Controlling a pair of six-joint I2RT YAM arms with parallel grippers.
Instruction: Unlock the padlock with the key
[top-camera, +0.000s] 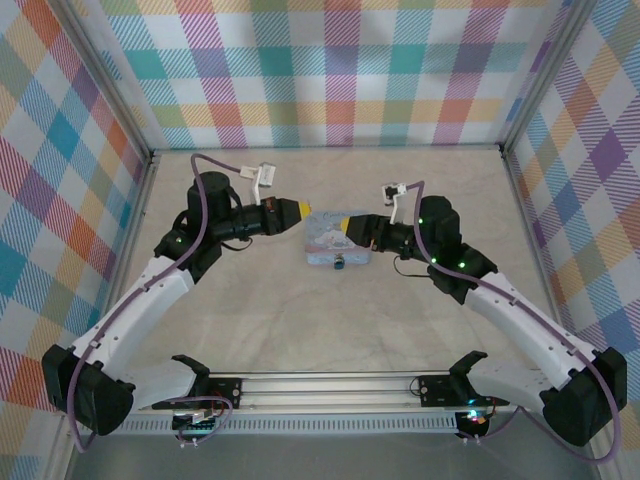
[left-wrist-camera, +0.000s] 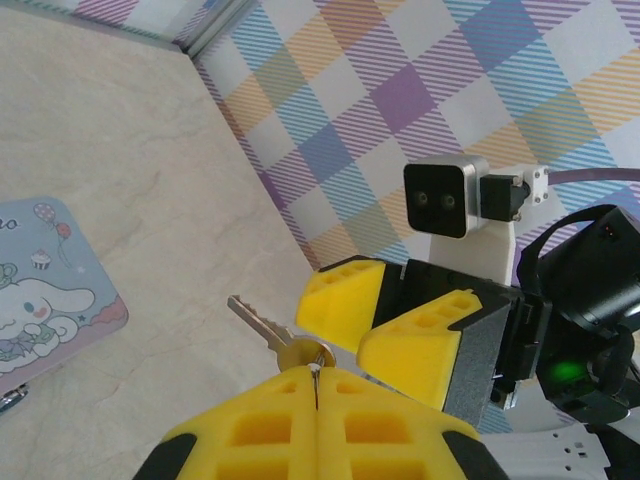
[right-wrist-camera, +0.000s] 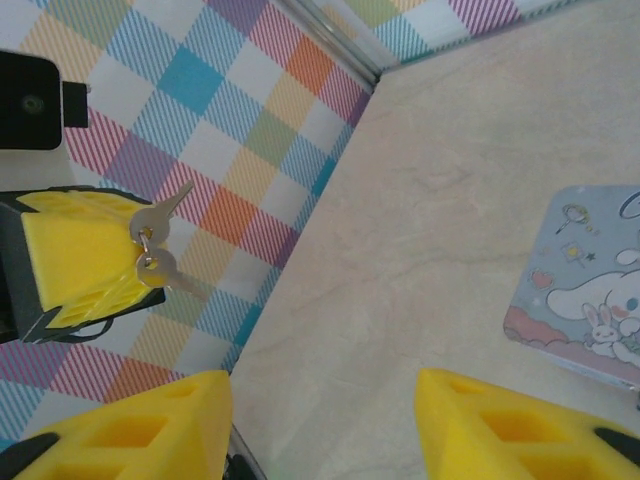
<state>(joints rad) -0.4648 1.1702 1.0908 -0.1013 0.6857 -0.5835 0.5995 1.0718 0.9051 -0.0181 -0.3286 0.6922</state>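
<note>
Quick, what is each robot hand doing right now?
Left hand: closed, pinching the key.
Right hand: open, holding nothing.

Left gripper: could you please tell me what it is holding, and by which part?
The left gripper is shut on the key, pinching its ring; the blade sticks out free.

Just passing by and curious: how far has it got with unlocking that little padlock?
Done: the left gripper is shut on the key. In hand: the right gripper hangs open facing it. Left: the padlock at the near edge of the pale blue tin is untouched, so the key has yet to go in and turn.
</note>
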